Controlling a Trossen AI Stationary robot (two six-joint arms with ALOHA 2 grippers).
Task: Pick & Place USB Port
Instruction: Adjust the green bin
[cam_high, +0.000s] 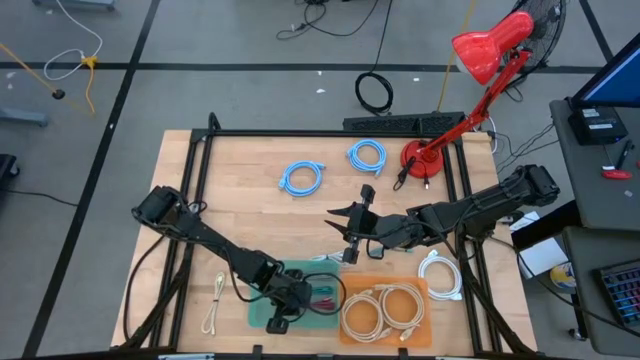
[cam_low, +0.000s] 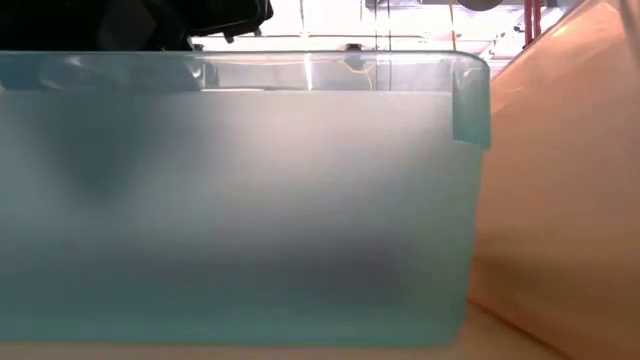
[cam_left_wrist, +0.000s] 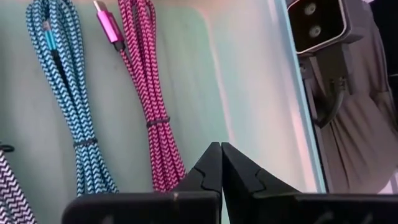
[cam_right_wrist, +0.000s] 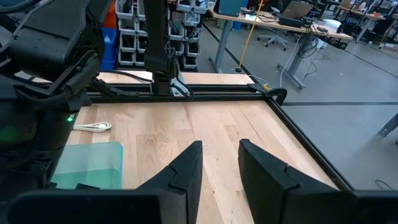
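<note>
A pink braided USB cable (cam_left_wrist: 149, 93) and a blue braided one (cam_left_wrist: 62, 93) lie flat on the floor of the teal bin (cam_high: 262, 308) near the table's front edge. The pink one shows its plug (cam_left_wrist: 109, 28). My left gripper (cam_left_wrist: 221, 152) is inside this bin, beside the pink cable, slanting down. It is shut, with nothing showing between its fingers. In the high view it (cam_high: 285, 312) is at the bin's near part. My right gripper (cam_right_wrist: 221, 155) hovers open and empty above the middle of the table (cam_high: 335, 222).
An orange bin (cam_high: 385, 310) holding white cables stands right of the teal bin. Two blue coiled cables (cam_high: 300, 178) (cam_high: 367, 155) and a red lamp (cam_high: 470, 80) are at the back. White cables lie at the left (cam_high: 213, 305) and right (cam_high: 440, 275). The teal wall (cam_low: 230, 220) fills the low view.
</note>
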